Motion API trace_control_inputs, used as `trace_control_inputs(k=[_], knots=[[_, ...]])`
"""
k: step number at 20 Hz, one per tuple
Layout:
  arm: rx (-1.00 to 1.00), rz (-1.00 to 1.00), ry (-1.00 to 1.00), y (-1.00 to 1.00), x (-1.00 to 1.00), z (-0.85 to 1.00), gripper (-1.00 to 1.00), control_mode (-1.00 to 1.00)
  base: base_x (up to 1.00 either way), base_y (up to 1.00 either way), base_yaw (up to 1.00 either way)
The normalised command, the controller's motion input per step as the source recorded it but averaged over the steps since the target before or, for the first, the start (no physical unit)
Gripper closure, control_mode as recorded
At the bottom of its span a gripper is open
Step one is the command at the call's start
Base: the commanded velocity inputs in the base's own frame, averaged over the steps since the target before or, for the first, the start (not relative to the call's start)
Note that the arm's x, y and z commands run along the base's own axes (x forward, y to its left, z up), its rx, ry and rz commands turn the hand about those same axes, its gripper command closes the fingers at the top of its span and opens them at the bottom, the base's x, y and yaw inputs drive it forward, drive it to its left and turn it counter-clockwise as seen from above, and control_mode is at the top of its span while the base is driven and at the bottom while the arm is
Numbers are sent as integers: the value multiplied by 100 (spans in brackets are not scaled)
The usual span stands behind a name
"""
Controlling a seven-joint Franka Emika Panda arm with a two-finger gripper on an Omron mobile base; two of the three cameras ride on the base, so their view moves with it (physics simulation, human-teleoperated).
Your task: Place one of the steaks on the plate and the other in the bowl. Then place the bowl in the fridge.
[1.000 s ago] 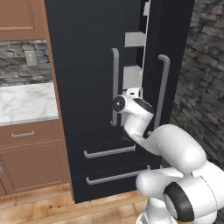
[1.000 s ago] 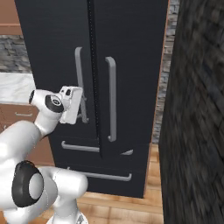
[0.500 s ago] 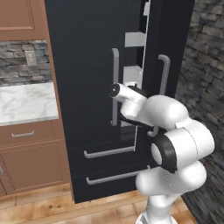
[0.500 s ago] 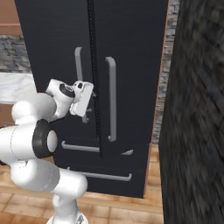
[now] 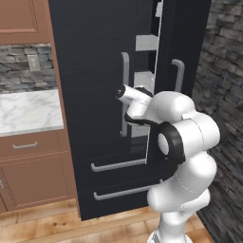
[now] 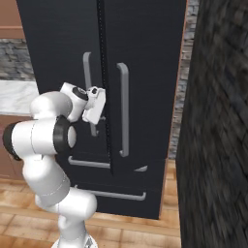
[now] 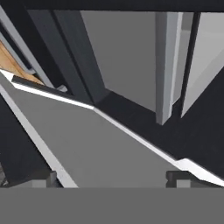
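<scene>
So the robot's parked right in front of the fridge (image 5: 95, 71), the tall black one with 2 doors and long grey handles, and the right door is cracked open a bit, you can see grey shelf edges through the gap in the left base view. The gripper (image 6: 97, 104) is up at handle height, right by the left door's handle (image 6: 87, 92), and its fingertips (image 7: 49, 178) sit wide apart with nothing between them, so it's spread and empty. The hand view looks into grey shelving and dark door edges. No steaks, plate or bowl anywhere in these shots, so can't tell whether the sorting part is done. Best guess is it's on the fridge stage, working the doors open. What looks left: getting a door properly open and putting the bowl inside
</scene>
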Motion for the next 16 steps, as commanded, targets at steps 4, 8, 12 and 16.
trace_control_inputs(k=[4, 8, 12, 16], knots=[[0, -17, 7, -99, -78, -1, -100, -100, 0, 0, 0], [0, -10, 2, -100, -100, 8, -100, -100, 0, 0, 0], [4, -2, 0, -100, -52, 18, -100, -100, 0, 0, 0], [6, 0, 0, -100, -41, 23, -100, -100, 0, 0, 0]])
